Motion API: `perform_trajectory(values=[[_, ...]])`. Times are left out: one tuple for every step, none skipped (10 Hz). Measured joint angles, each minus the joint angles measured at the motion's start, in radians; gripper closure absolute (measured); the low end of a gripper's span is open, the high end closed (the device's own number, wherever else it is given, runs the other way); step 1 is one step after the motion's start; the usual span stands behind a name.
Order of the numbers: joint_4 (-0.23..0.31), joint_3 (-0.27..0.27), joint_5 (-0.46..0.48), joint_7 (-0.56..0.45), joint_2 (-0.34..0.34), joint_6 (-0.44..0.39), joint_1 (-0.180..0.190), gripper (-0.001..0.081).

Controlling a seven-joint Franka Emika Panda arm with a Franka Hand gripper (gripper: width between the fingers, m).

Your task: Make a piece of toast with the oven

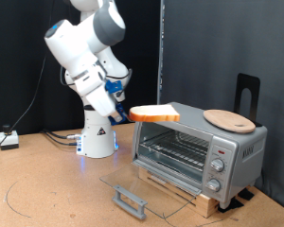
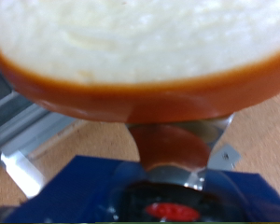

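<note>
The piece of toast (image 1: 155, 113) is in the air, held level, its far end just over the upper left corner of the oven (image 1: 199, 149) in the exterior view. My gripper (image 1: 123, 112) is shut on the handle of a spatula that carries the slice. The oven's glass door (image 1: 142, 185) lies open and flat, handle (image 1: 129, 200) toward the exterior view's bottom, and the wire rack (image 1: 176, 151) inside is bare. In the wrist view the toast (image 2: 140, 51) fills most of the picture, pale face with orange-brown crust, resting on the metal spatula (image 2: 191, 140).
A round light wooden board (image 1: 228, 120) lies on the oven's top. The oven stands on a wooden base (image 1: 180, 189) on the brown table. Knobs (image 1: 217, 166) run down its right panel. A black stand (image 1: 247, 95) rises behind it. Cables (image 1: 38, 140) trail at the exterior view's left.
</note>
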Motion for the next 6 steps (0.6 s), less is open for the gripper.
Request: perform_trajectory(values=[[0.006,-0.023,-0.016,-0.017,0.001,-0.015,-0.018,0.0357],[0.012,-0.046,-0.032,-0.023,0.002,-0.024,-0.037,0.0357],[0.018,-0.057,-0.037,-0.028,0.004,-0.041,-0.047,0.0357],[0.016,-0.056,-0.037,-0.028,0.005,-0.040,-0.047,0.0357],[0.013,-0.056,-0.036,-0.044,0.007,-0.040,-0.045,0.0357],[0.008,-0.056,-0.036,-0.080,0.013,-0.035,-0.042,0.0357]])
